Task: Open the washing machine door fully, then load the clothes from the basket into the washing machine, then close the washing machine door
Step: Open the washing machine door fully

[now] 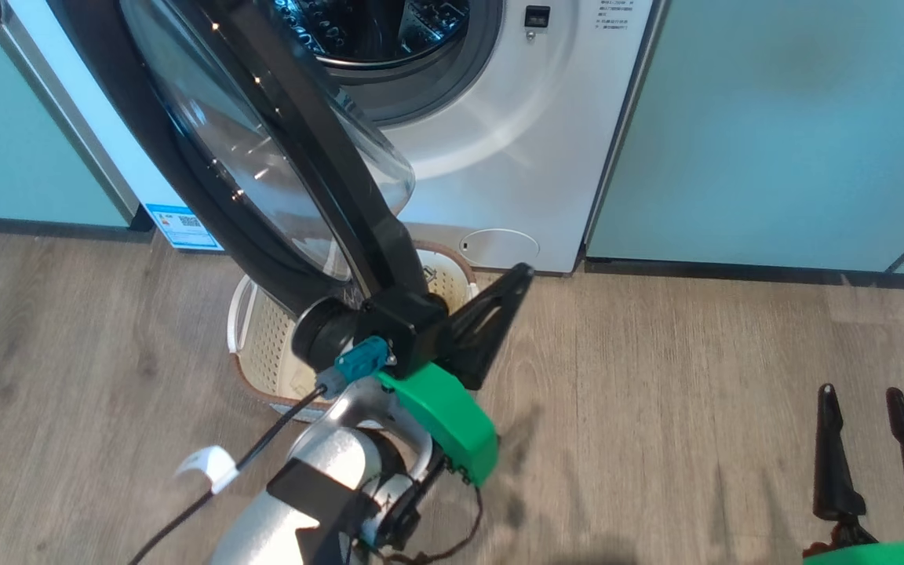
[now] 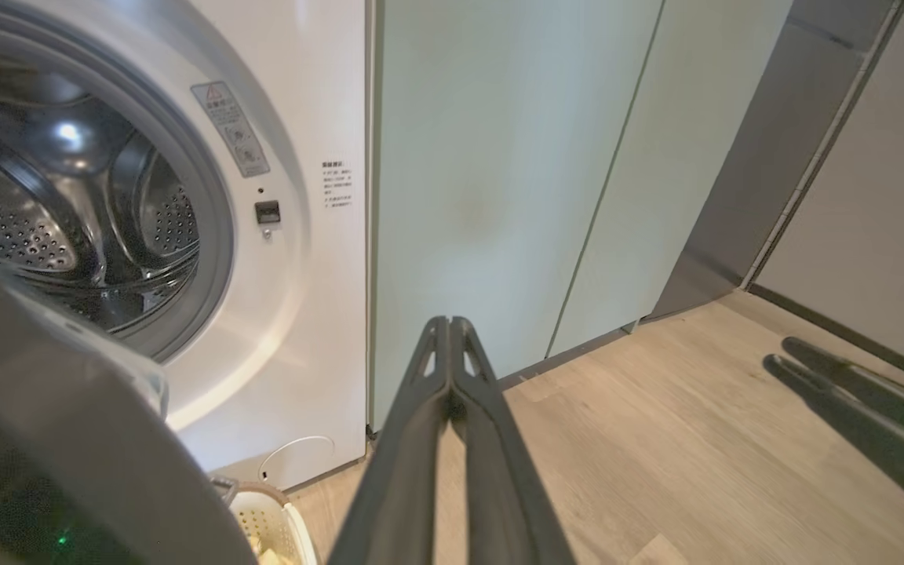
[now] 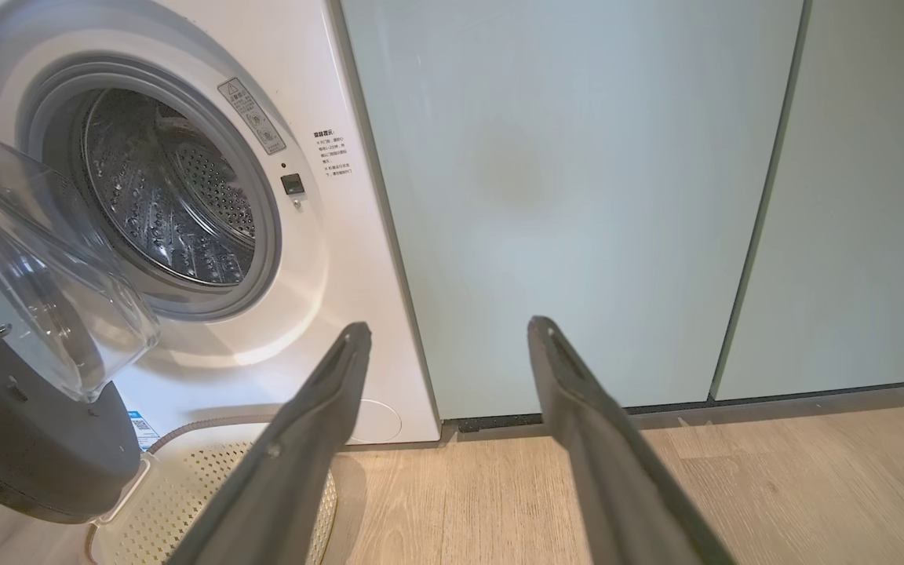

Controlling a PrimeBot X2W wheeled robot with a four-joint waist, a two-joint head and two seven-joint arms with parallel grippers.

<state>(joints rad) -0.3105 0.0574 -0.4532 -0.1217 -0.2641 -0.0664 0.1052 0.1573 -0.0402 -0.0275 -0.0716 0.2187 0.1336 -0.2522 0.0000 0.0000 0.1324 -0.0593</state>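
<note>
The washing machine (image 1: 499,157) stands with its steel drum (image 3: 177,196) exposed. Its door (image 1: 185,188) is swung out to the left, the glass bowl (image 3: 28,259) bulging toward the opening. Under the door's lower edge sits the cream basket (image 1: 264,345), mostly covered by the door and my left arm. A scrap of pale yellow clothes (image 2: 264,554) shows inside it. My left gripper (image 1: 526,271) is shut on nothing, just right of the door's bottom rim and pointing away toward the machine's lower right corner. My right gripper (image 1: 860,391) hangs open over the floor, far to the right.
Pale green cabinet panels (image 1: 774,133) flank the machine, with a dark baseboard (image 1: 734,271) along the wooden floor (image 1: 656,408). A blue QR sticker (image 1: 185,227) and a round cap (image 1: 499,247) sit low on the machine. A black cable (image 1: 264,439) trails from my left forearm.
</note>
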